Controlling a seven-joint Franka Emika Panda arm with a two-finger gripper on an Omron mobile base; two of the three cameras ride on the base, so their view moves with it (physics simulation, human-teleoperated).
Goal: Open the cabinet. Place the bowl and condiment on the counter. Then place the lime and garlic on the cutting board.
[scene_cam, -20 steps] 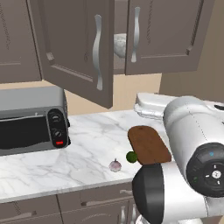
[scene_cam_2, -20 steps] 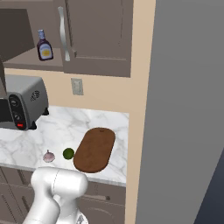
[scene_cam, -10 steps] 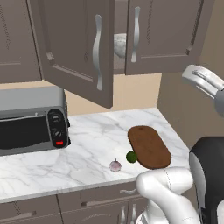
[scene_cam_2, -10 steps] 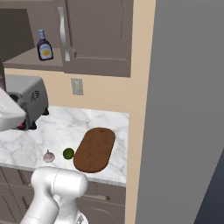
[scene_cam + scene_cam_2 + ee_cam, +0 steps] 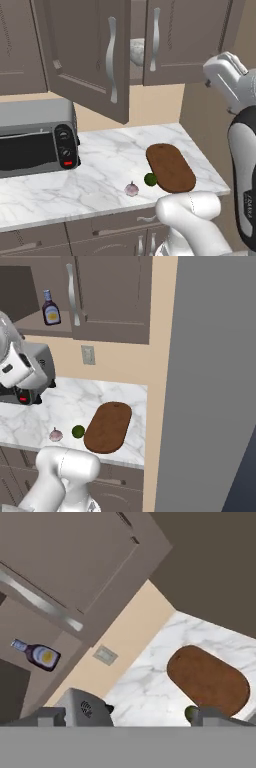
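counter (image 5: 105,155): garlic (image 5: 131,189) and lime (image 5: 150,179) near front edge, lime touching cutting board (image 5: 170,167) at right end | toaster oven (image 5: 35,137) at left | cabinet (image 5: 95,55) door ajar: bowl (image 5: 136,52), condiment (image 5: 50,308) on shelf | gripper (image 5: 145,714): raised, jaws wide apart, empty

Light is even and soft, with no glare. The surface (image 5: 100,165) reads bright; faint shadows lie under the toaster oven (image 5: 35,137) and beside the cutting board (image 5: 170,167). The cabinet (image 5: 20,291) interior is dim. Rendering is slightly soft and low in detail.
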